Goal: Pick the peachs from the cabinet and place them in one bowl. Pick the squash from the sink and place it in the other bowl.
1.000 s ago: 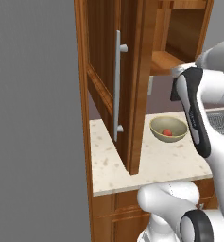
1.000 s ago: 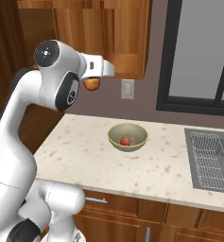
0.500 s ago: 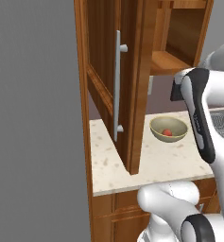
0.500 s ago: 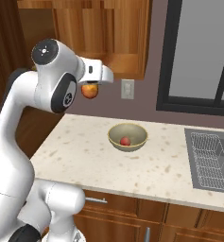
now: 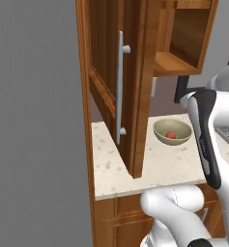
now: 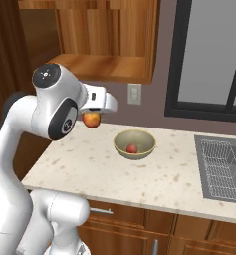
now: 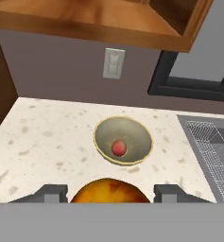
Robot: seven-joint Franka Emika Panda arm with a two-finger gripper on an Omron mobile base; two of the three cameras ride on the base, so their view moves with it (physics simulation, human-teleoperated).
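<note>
My gripper (image 6: 92, 117) is shut on a peach (image 6: 91, 120), orange-red with yellow patches, held in the air above the counter, left of the pale tan bowl (image 6: 120, 141). In the hand view this peach (image 7: 108, 191) sits between the fingertips (image 7: 52, 193), with the bowl (image 7: 101, 134) ahead and below. A second peach (image 6: 132, 148) lies in that bowl. The cabinet (image 5: 183, 58) stands open above, its door (image 5: 104, 82) swung out. The sink (image 6: 223, 168) lies at the right. The squash and the other bowl are out of view.
The open door with its grey bar handle (image 5: 120, 87) juts out over the left end of the speckled counter (image 6: 89, 169). A wall outlet (image 7: 114, 63) and a dark-framed window (image 6: 209, 55) are behind the bowl. The cabinet's shelf (image 6: 102, 67) hangs above the hand.
The hand has come down from just under the cabinet shelf, carrying the peach lower over the counter. The bowl and the peach in it have not moved.
</note>
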